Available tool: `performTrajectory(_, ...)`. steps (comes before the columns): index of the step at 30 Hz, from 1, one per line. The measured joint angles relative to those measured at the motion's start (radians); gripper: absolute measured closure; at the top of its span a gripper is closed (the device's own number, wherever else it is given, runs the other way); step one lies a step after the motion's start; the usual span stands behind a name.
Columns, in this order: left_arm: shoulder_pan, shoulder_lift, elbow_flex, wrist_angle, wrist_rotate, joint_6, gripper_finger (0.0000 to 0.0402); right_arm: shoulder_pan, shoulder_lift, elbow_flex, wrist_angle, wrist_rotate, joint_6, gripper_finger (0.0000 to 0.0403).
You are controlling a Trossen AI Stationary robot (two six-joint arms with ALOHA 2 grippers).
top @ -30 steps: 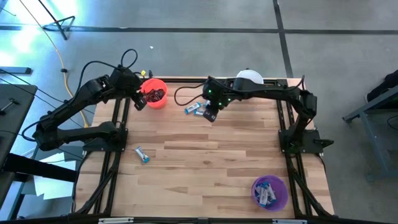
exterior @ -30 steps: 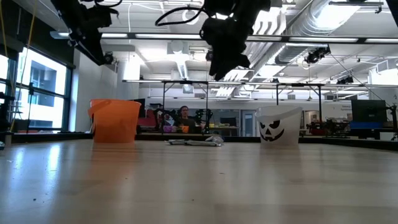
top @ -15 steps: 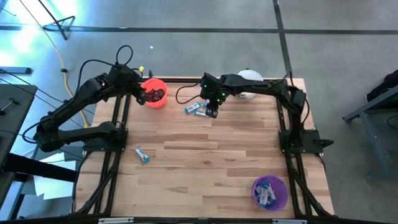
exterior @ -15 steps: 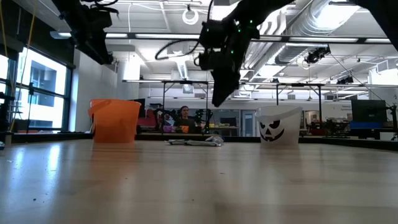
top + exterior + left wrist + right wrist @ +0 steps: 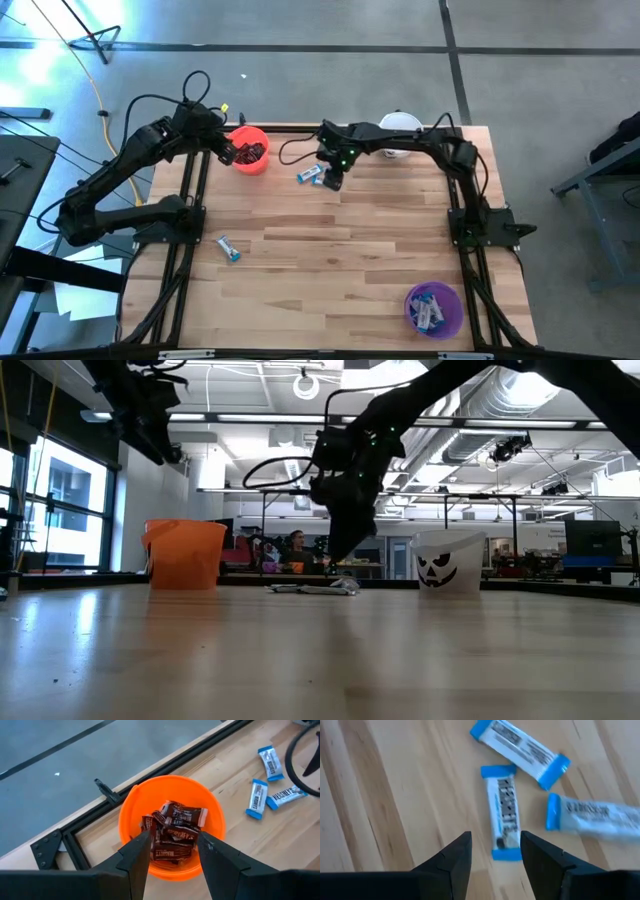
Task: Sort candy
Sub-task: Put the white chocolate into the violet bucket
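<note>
Three blue-and-white candy pieces [image 5: 504, 820] lie flat on the wooden table near its far edge, also seen in the high view as candy [image 5: 312, 177]. My right gripper [image 5: 496, 852] hangs open just above them, pointing steeply down, with the middle piece's end between its fingertips and untouched. In the low view my right gripper [image 5: 335, 560] stands a little above the pieces [image 5: 315, 588]. My left gripper [image 5: 172, 851] hovers open over the orange cup [image 5: 127, 815], which holds dark brown candy [image 5: 175, 832]. A further blue-and-white piece [image 5: 229, 248] lies at the table's left.
A white cup with a face [image 5: 448, 563] stands at the far edge behind my right arm. A purple cup [image 5: 433, 308] with blue-and-white pieces stands near the front right corner. Black frame rails [image 5: 185, 230] run along both table sides.
My right gripper has come down from high above the table to just over the three blue-and-white pieces, its arm reaching farther toward the table's left. The candy has not moved.
</note>
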Motion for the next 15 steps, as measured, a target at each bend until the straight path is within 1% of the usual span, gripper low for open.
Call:
performTrajectory(4,0.008,0.0,0.0,0.0,0.0,0.001,0.0249,0.017,0.019,0.0,0.045,-0.001,-0.062,0.024)
performTrajectory(10,0.008,0.0,0.0,0.0,0.0,0.02,0.0249,0.032,0.044,0.0,0.052,0.026,-0.204,0.024)
performTrajectory(15,0.008,0.0,0.0,-0.001,0.001,0.028,0.0249,0.041,0.052,0.0,0.054,0.136,-0.299,0.024)
